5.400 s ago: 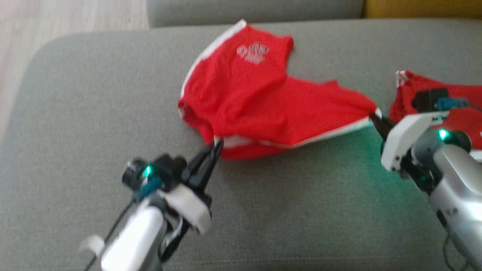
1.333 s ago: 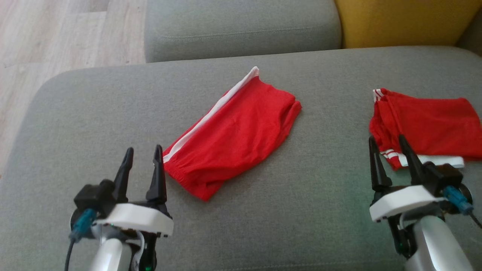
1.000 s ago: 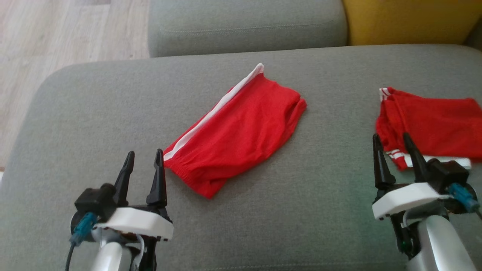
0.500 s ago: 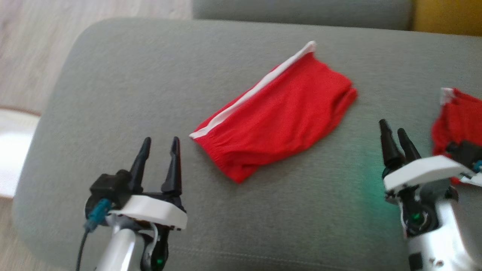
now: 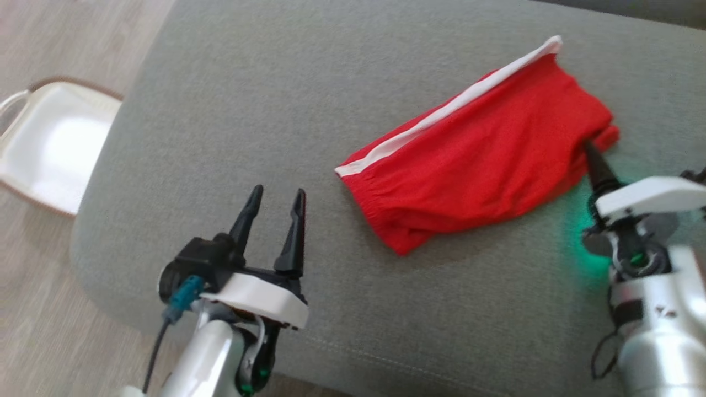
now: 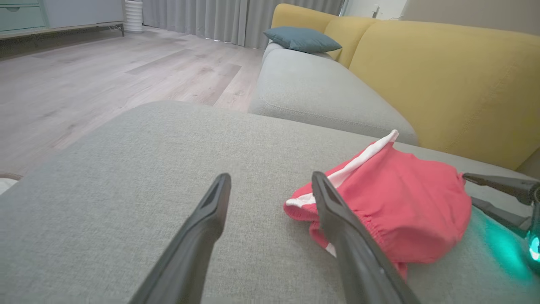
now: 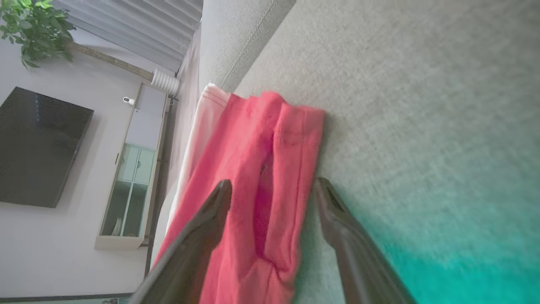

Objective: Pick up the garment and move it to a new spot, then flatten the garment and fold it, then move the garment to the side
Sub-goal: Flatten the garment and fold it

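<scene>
The red garment [image 5: 480, 160] lies folded on the grey sofa cushion [image 5: 276, 82], with a white stripe [image 5: 441, 113] along one side. The right gripper [image 7: 273, 182] is wide open at one end, one finger over the cloth, one over the cushion. The left gripper [image 5: 277, 193] is wide open too, empty, near the other end.

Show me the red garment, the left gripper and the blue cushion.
red garment [image 5: 485, 165]: head view, middle of the cloth.
left gripper [image 5: 278, 193]: head view, midway between its fingertips.
blue cushion [image 6: 301, 39]: left wrist view, its middle.
</scene>
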{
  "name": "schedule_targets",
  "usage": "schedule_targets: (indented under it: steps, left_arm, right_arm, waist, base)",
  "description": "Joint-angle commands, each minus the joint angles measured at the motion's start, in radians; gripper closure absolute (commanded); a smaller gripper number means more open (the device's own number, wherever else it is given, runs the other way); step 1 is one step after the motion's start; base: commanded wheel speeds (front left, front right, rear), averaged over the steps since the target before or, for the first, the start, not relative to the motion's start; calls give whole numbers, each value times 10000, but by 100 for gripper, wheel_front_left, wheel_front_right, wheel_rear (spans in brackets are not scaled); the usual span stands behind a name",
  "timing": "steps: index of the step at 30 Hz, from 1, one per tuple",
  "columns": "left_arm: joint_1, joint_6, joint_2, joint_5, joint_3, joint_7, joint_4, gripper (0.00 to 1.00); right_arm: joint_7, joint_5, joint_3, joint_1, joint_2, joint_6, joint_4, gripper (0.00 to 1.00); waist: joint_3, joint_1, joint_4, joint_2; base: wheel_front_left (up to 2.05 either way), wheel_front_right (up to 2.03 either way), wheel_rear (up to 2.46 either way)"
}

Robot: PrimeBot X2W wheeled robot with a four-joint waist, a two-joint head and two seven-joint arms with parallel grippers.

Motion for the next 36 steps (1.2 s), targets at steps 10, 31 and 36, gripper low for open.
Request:
schedule_targets:
  steps: [10,31,36]
  left_arm:
    - [-510,227,36,170,33,-57,-431,0]
    - [-647,421,36,-497,-40,-57,-616,0]
    - [-593,356,36,-360,138,-57,-528,0]
  right_arm:
    - [322,-585,-556,-1274,73,67,1333,0]
    - [155,-1651,-1230,-2758,-272,67,3242,100]
    - [-162,-995,-1254,-2364,-138,67,2719,100]
  waist:
    - [346,0,644,-1]
    - [413,0,670,-1]
    - [86,0,301,-1]
  base:
    - [0,0,0]
    - [0,0,0]
    - [0,0,0]
